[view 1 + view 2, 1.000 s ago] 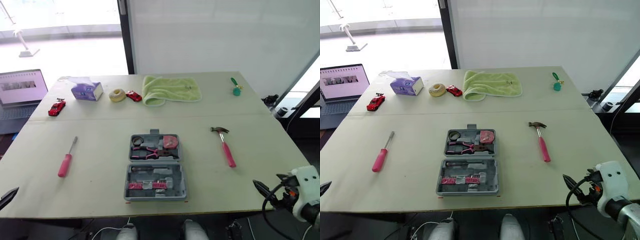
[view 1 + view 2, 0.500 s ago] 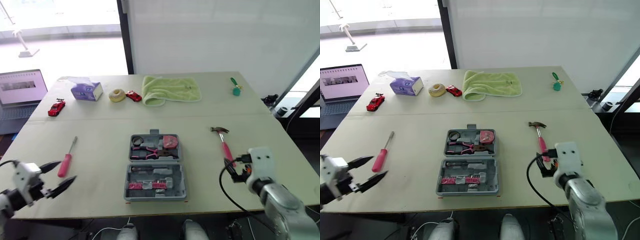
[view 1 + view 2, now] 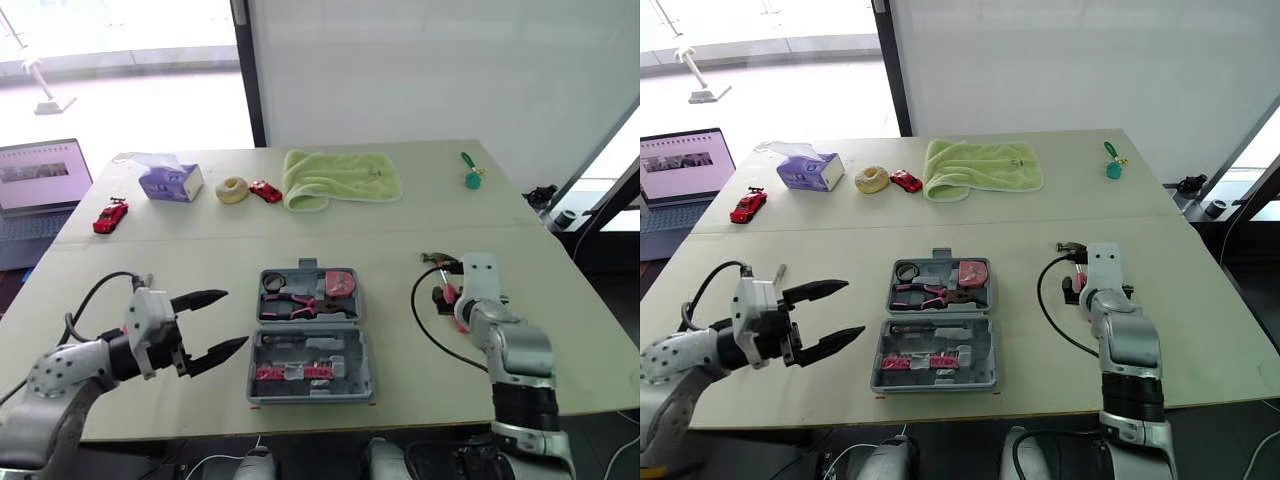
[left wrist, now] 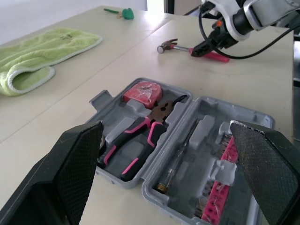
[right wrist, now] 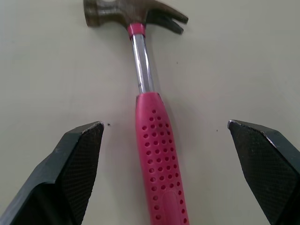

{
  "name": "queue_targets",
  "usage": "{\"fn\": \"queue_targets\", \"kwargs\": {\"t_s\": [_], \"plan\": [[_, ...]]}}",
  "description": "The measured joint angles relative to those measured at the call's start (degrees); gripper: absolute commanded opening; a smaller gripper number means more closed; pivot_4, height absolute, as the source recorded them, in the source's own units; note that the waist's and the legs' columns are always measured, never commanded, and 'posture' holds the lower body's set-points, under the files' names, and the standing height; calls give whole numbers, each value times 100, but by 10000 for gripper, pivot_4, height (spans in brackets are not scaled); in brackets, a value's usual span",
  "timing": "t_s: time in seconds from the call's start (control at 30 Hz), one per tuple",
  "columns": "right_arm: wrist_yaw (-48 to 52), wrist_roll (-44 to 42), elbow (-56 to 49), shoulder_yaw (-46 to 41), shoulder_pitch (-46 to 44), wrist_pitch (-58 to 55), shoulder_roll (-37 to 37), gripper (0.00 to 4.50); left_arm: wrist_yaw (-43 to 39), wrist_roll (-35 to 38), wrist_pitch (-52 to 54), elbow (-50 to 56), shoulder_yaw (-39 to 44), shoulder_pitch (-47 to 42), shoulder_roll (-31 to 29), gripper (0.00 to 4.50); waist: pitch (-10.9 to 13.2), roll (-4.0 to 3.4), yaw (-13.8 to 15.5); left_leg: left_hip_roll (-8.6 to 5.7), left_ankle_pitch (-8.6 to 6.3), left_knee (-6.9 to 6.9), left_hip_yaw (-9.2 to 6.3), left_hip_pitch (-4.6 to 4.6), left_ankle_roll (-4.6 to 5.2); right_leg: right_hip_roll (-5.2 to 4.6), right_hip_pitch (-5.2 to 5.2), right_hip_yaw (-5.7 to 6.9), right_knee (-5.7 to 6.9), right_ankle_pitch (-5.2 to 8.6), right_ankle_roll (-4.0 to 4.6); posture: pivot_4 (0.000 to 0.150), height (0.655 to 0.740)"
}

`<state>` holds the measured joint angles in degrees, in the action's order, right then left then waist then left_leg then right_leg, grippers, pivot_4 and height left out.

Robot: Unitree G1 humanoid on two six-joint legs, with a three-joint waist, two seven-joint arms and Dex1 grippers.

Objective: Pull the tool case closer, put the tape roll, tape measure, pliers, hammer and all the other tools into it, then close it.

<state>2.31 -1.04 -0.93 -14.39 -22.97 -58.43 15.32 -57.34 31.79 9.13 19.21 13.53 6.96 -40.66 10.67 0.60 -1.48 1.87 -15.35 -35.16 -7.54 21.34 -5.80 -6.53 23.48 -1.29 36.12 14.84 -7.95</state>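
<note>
**Both grippers spread, one at the case and one over the hammer**

The left gripper hovers above the table with its two black fingers well apart. Their tips point at the open tool case, which lies flat just ahead of them and is not touched.

In the case half farther from this gripper's wrist sit the pink-handled pliers. The red tape measure lies beyond them, and a small black ring, probably the tape roll, is beside them. The nearer half holds a slim screwdriver and a row of pink bit holders.

The right gripper is held over the hammer, fingers wide apart, one on each side of the pink handle. Neither finger touches the handle. The steel shaft and claw head lie past the fingertips, and the grip runs back under the wrist. The hammer rests on the table, well apart from the case.
</note>
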Motion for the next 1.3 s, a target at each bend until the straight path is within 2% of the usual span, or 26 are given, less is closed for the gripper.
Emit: {"fn": "queue_targets", "kwargs": {"t_s": [0.2, 0.57, 0.8, 0.93, 1.03, 1.3], "plan": [[150, -124, 118, 113, -52, 40, 3, 6275, 8, -95, -42, -12, -79, 11, 37, 45000, -1, 1, -76, 0, 0, -2, -1, 0, 0, 0, -2, 0, 1, 0, 0, 1500, 7400], [122, -147, -179, 257, 127, -21, -32, 6087, 3, -245, -255, -263, -96, -98, 145, 45000, -1, 0, -90, 0, 0, 0, -1, 0, 0, 1, -2, 0, 0, 1, -1, 1500, 7400], [-182, -60, -2299, 760, 1821, -201, -604, 6087, -109, -268, -393, -533, -165, -281, 224, 45000, -1, -2, -91, 0, -1, 2, -6, 4, 2, 1, 5, 1, 2, 2, -4, 1500, 7400], [-295, 34, -3737, 1501, 3297, -397, -684, 6087, -303, -302, -467, -764, -296, -513, 228, 45000, -2, -7, -78, 0, -1, 1, -6, 3, 2, 1, 3, 1, 1, 14, 17, 1500, 7400], [-391, 100, -4242, 1956, 3978, -436, -704, 6087, -421, -347, -501, -980, -415, -698, 254, 45000, -5, -2, -99, 0, -1, 0, -6, 2, 2, 1, 2, 0, 1, 15, 20, 1500, 7400], [-658, 300, -4275, 2266, 4129, -336, -827, 6087, -631, -442, -589, -1321, -522, -931, 255, 45000, -8, 4, -55, 1, -1, 7, -16, 4, 3, 2, 2, 9, -1, 18, 16, 1500, 7400]]}}
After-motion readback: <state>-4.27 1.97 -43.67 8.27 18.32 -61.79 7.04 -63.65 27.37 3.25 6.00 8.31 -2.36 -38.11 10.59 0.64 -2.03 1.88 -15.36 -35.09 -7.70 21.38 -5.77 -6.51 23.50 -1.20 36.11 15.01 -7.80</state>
